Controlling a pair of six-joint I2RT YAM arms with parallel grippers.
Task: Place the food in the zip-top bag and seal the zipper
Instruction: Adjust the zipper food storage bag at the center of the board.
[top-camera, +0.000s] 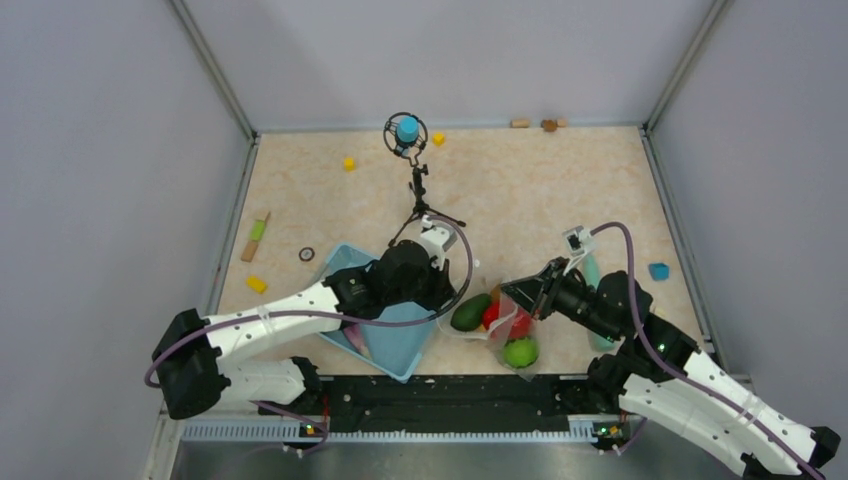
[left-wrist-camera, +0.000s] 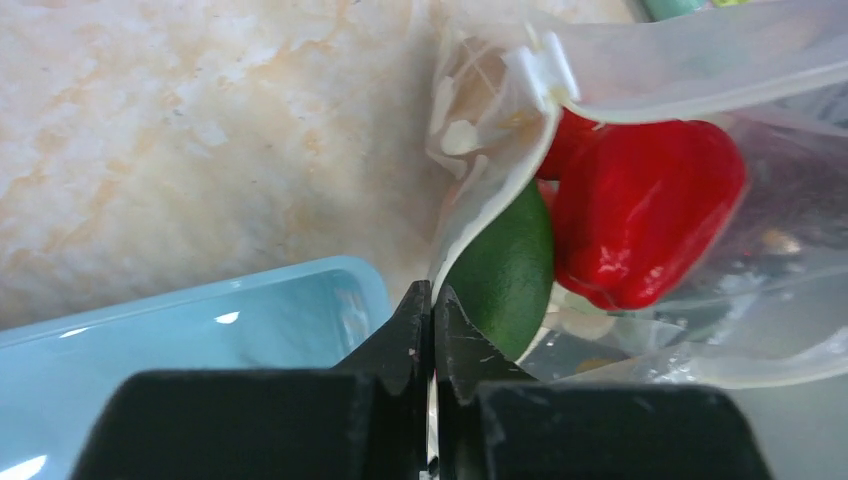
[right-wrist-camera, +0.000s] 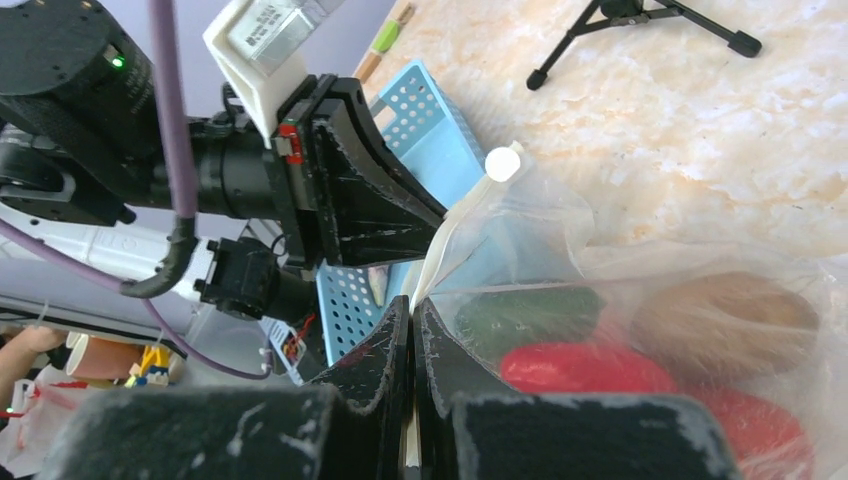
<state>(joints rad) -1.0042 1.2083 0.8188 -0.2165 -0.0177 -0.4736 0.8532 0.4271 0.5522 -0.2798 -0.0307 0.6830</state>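
The zip-top bag (right-wrist-camera: 540, 215) — food (left-wrist-camera: 640, 215) inside — is pinched at its mouth by the left gripper (left-wrist-camera: 432, 300) and right gripper (right-wrist-camera: 412, 310).

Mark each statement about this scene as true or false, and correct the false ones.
1. The red pepper lies inside the zip-top bag. True.
2. The left hand is wide open. False: it is shut on the bag's edge.
3. The right hand pinches the bag. True.
4. In the top view, the blue basket lies right of the bag. False: it lies left of it.
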